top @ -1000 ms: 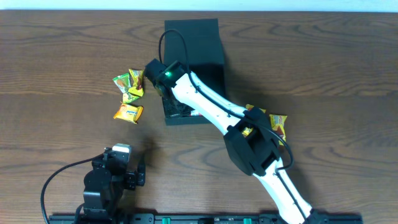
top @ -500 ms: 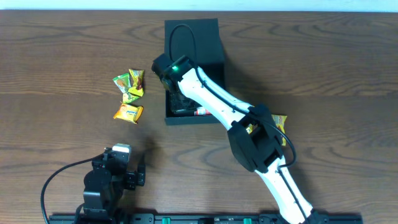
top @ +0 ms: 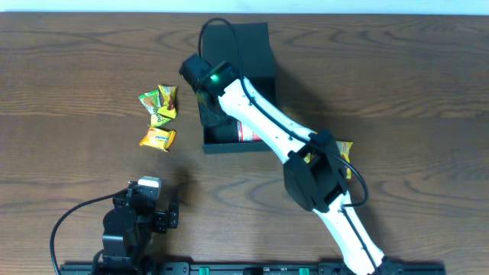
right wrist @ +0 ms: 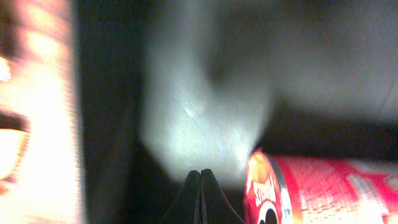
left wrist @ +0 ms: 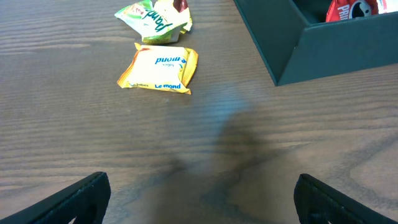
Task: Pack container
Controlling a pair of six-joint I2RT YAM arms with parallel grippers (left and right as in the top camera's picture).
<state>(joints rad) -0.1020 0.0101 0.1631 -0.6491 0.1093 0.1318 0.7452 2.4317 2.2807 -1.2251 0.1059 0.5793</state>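
Observation:
The dark container (top: 229, 147) stands open at the table's middle back, its flap lid lying behind it. A small red can (top: 246, 134) lies inside it and fills the lower right of the right wrist view (right wrist: 311, 193). My right gripper (top: 210, 114) is down inside the container's left part, its fingers pressed together (right wrist: 200, 199) with nothing between them, just left of the can. My left gripper (top: 164, 214) rests near the front left, open and empty (left wrist: 202, 199). The container's corner (left wrist: 311, 43) also shows in the left wrist view.
A yellow snack packet (top: 157, 138) (left wrist: 158, 68) and green packets (top: 158, 107) (left wrist: 152, 15) lie left of the container. Another packet (top: 342, 153) lies to its right, partly under the right arm.
My right gripper has risen a little and shifted toward the container's back. The arm has swung back, and more of the red can shows. The left arm has not moved.

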